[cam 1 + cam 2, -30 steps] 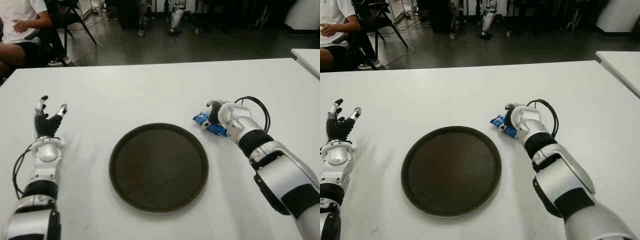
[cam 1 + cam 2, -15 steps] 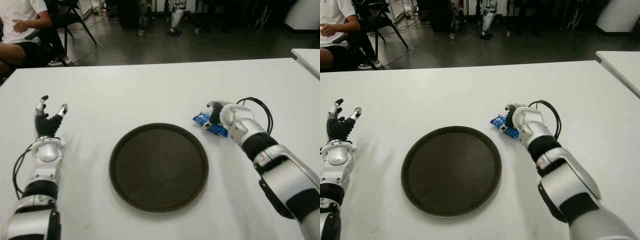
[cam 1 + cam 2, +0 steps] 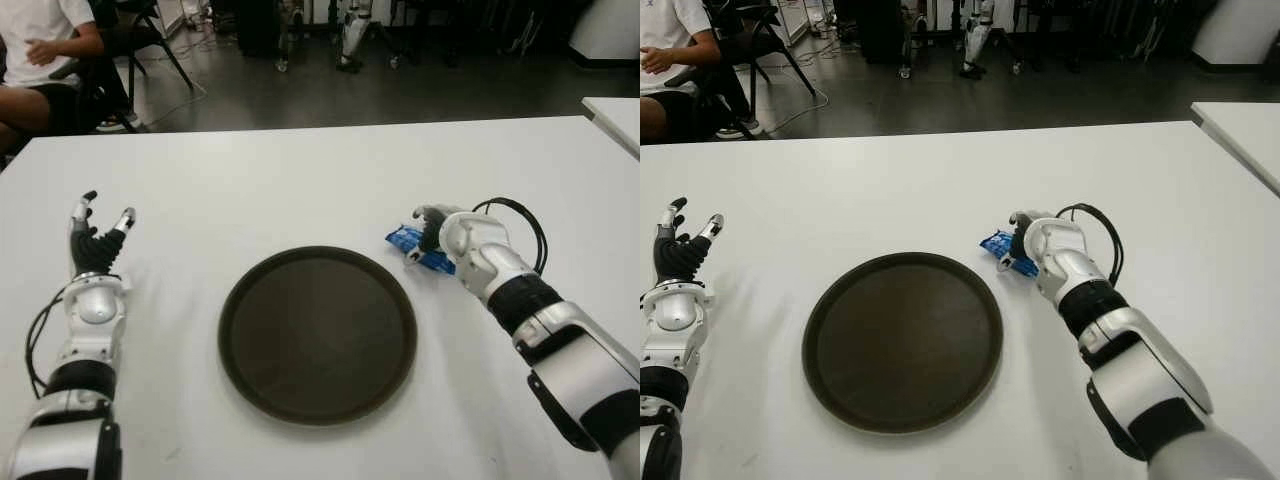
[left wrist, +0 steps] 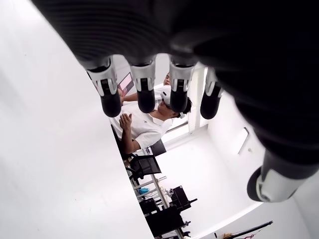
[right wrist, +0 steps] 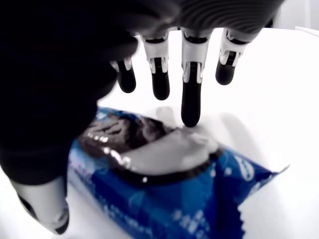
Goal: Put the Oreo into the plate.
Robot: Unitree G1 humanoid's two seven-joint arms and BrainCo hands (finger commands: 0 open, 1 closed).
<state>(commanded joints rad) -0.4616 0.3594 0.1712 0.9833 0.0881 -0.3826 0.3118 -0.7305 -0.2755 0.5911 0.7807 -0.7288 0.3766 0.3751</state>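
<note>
Right now the blue Oreo packet (image 3: 421, 249) lies on the white table (image 3: 300, 180), just beside the far right rim of the round dark brown plate (image 3: 317, 333) but outside it. The right hand (image 3: 437, 225) sits over the packet's right end. In the right wrist view its fingers (image 5: 191, 94) hang spread above the wrapper (image 5: 164, 184), one fingertip at the packet's top edge and the thumb low at the packet's side, so the hand brackets the packet without a closed grip on it. A black cable (image 3: 520, 215) loops beside that wrist.

Well to the left of the plate, the left hand (image 3: 92, 240) shows with fingers extended and apart, holding nothing. At the far left corner beyond the table a person in a white shirt (image 3: 40, 45) sits on a black chair (image 3: 140, 40).
</note>
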